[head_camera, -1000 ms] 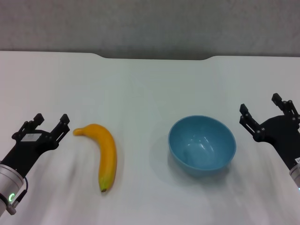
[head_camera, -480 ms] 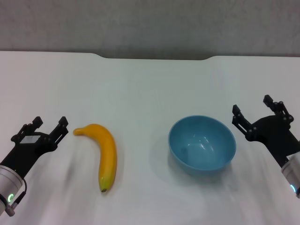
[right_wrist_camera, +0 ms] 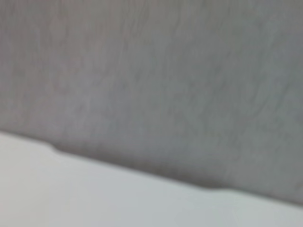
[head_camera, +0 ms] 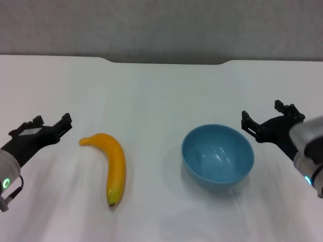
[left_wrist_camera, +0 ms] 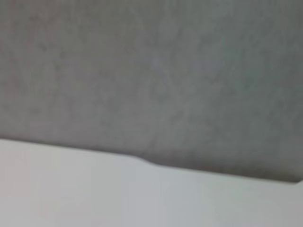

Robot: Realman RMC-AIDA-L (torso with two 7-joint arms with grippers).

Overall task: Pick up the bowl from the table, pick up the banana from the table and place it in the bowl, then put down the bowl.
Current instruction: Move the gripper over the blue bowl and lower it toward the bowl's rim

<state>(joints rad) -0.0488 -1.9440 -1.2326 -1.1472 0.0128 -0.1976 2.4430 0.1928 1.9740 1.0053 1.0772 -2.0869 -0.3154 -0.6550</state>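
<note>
The light-blue bowl stands upright and empty on the white table, right of centre. The yellow banana lies left of centre, stem toward the left, dark tip toward the front. My right gripper is open, just right of the bowl's rim and well above it, not touching. My left gripper is open, a short way left of the banana's stem end, not touching. Both wrist views show only the table's far edge and the grey wall; neither shows bowl or banana.
The table's far edge has a shallow dark cut-out at the middle. A grey wall stands behind it. Nothing else lies on the tabletop.
My right gripper has moved left and forward toward the bowl's rim. My left gripper has risen and moved slightly away from me, left of the banana. Bowl and banana have not moved.
</note>
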